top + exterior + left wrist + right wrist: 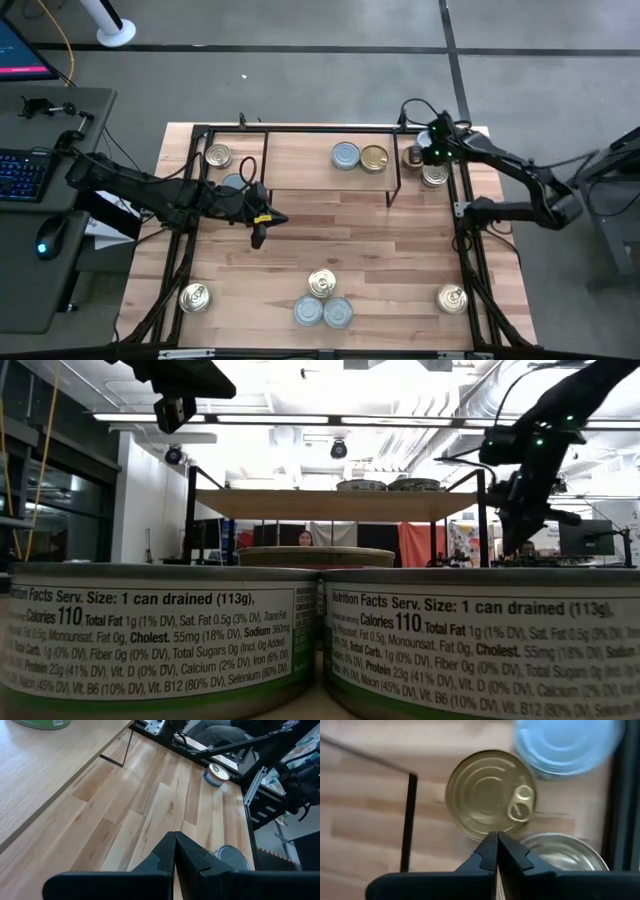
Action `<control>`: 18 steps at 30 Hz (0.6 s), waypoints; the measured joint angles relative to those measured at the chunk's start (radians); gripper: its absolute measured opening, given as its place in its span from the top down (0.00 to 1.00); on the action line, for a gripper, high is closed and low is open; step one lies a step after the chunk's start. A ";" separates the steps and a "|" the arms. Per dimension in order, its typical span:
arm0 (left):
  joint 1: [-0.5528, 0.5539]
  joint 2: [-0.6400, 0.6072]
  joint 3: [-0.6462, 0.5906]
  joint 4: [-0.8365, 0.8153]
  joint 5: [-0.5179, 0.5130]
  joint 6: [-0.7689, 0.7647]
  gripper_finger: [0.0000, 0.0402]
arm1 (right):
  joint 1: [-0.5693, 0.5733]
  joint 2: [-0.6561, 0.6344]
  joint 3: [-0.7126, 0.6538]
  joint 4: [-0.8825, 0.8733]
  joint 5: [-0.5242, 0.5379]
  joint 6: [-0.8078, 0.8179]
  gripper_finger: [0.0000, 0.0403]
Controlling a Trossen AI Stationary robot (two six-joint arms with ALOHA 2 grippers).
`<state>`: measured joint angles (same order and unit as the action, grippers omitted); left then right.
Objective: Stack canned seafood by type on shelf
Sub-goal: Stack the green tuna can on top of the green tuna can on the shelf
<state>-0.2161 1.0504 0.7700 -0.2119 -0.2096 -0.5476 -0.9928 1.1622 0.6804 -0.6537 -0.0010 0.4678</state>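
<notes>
Cans (pixel 346 155) were mostly loose on the table (pixel 360 240); just two sat on the shelf (pixel 300 160). Right gripper (pixel 496 851) hovered pressed together over a gold tin (pixel 490 794) beside it, probably lining up. Left gripper (pixel 174 851) was pinched together too, empty.

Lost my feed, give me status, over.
Left gripper shut, empty, mid-table. Right gripper shut, empty, above cans beside shelf. Two cans on shelf. Shelf leg close by.

Two near cans (pixel 160 640), side by side at the table's front edge: labels read "Nutrition Facts", "Calories 110", "1 can drained (113g)".
</notes>
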 joint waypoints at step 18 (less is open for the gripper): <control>0.000 0.000 0.000 -0.001 -0.010 -0.001 1.00 | 0.033 0.172 0.042 0.018 0.004 -0.625 1.00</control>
<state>-0.2161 1.0504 0.7700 -0.2127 -0.2192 -0.5488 -0.9596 1.3342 0.7227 -0.6359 0.0028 -0.1574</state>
